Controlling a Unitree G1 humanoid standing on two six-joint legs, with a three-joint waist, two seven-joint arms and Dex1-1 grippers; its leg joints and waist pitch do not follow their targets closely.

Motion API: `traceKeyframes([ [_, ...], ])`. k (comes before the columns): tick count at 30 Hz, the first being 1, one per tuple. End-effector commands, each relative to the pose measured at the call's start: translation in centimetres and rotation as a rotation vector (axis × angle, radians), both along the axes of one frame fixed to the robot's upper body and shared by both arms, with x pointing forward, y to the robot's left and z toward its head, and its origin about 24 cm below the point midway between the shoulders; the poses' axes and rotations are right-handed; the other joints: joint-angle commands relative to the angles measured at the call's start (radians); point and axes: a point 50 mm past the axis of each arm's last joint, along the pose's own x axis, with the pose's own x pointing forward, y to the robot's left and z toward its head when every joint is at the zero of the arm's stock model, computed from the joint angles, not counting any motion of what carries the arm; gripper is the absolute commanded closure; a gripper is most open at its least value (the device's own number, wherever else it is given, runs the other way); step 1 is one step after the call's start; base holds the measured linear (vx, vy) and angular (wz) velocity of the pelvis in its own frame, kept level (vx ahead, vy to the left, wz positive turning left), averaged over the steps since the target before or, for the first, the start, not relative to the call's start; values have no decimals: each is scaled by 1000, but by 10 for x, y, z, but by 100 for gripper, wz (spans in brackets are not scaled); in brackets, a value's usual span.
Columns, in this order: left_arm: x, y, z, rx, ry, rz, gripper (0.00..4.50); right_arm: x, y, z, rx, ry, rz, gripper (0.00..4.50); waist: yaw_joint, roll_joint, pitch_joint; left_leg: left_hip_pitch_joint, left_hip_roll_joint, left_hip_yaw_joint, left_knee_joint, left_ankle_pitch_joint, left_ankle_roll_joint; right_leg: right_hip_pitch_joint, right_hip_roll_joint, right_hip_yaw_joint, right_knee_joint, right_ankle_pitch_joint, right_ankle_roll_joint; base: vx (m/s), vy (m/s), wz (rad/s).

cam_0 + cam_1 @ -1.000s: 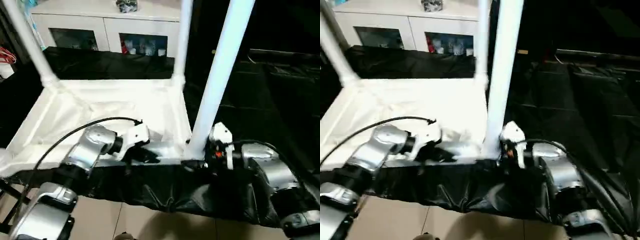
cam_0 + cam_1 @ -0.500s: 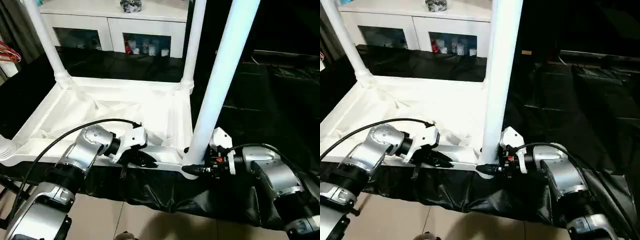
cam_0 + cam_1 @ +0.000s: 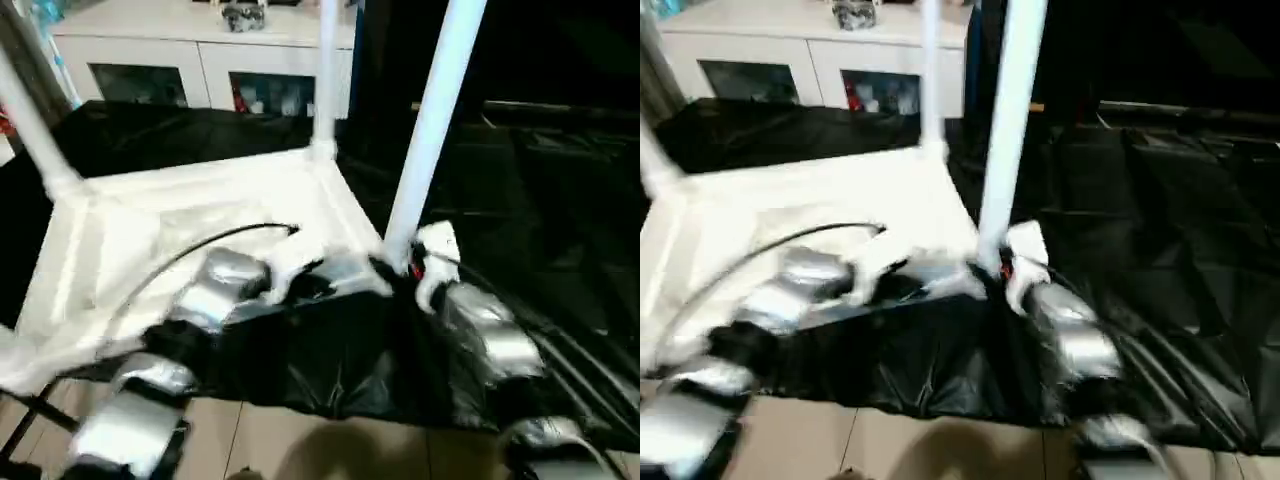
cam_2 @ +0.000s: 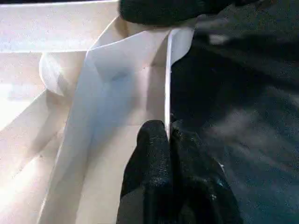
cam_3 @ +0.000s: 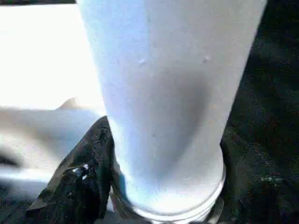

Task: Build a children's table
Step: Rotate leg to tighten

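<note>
Table point(image 3: 190, 215) upside down on black cloth point(image 3: 520, 200), smooth white plastic, round tapered legs up. Left gripper point(image 4: 169, 140) pinches thin rim point(image 4: 167, 88); right gripper point(image 5: 163, 186) clasps near leg point(image 3: 432, 120) at its base ring. Head views: glass-door cabinet point(image 3: 190, 60) beyond.

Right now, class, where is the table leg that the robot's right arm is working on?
In the left eye view, that leg stands upright at the near right corner of the upturned table top, just ahead of the right gripper and above the black cloth.

A white cabinet point(image 3: 200, 60) stands behind black sheeting point(image 3: 520, 200).
</note>
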Motion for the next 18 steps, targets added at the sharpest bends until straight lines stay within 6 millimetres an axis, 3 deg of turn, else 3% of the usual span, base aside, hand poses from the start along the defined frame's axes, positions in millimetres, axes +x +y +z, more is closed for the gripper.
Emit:
traceKeyframes([
  [1, 0, -39, 16, -65, -76, -41, 450, -12, 46, -19, -14, 76, 121, 182, -4, -3, -54, 5, 20, -8, -71, -289, 4, 43, -70, 47, -85, -385, -131, 0, 0, 0],
  [4, -2, -44, 15, -68, -85, -47, 450, -11, 51, -17, -64, 43, 127, 182, -5, -1, -58, 2, 21, -6, -68, -266, 11, 45, -67, 49, -76, -307, -149, 0, 0, 0],
  [5, -3, -45, 15, -67, -91, -49, 450, -10, 52, -16, -80, 33, 125, 127, -2, 0, -60, 2, 21, -4, -66, -243, 21, 46, -67, 51, -70, -251, -165, 0, 0, 0],
  [7, -3, -45, 14, -72, -91, -49, 450, -9, 52, -15, -57, 35, 122, 113, -3, 2, -61, 0, 20, -3, -64, -226, 32, 50, -66, 51, -67, -220, -174, 0, 0, 0],
  [11, -10, -37, 16, -101, -92, -122, 450, -9, 48, -6, 31, 12, 213, 67, -4, -1, -60, -4, 22, -5, -67, -236, 42, 55, -70, 49, -67, -235, -173, 0, 0, 0],
  [18, -16, -15, 16, -87, -65, -231, 450, -19, 30, 0, -20, -36, 501, 63, -13, 3, -61, -8, 22, -3, -63, -222, 61, 58, -66, 49, -63, -189, -188, 0, 0, 0],
])
